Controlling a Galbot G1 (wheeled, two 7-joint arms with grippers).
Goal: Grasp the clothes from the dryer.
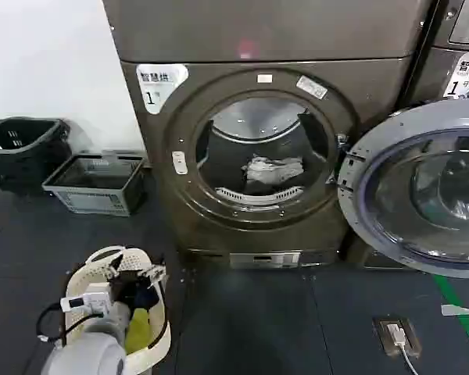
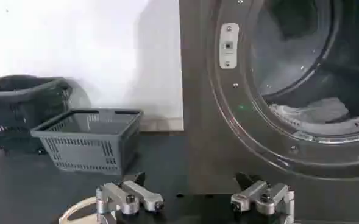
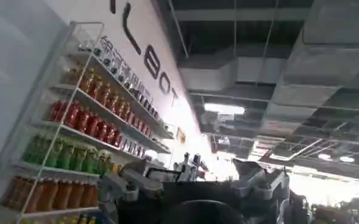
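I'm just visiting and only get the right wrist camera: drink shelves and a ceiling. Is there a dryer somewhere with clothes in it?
Observer: Yes. In the head view the dryer stands straight ahead with its door swung open, and light clothes lie in the drum.
Operator: Is an arm reaching for them?
Observer: Not yet. The left gripper hangs low in front of the dryer, above a white basket on the floor, open and holding nothing.
Operator: So my right gripper, pointing at the ceiling, is idle. Anything else nearby?
Observer: A grey basket and a black basket sit on the floor by the white wall, left of the dryer.
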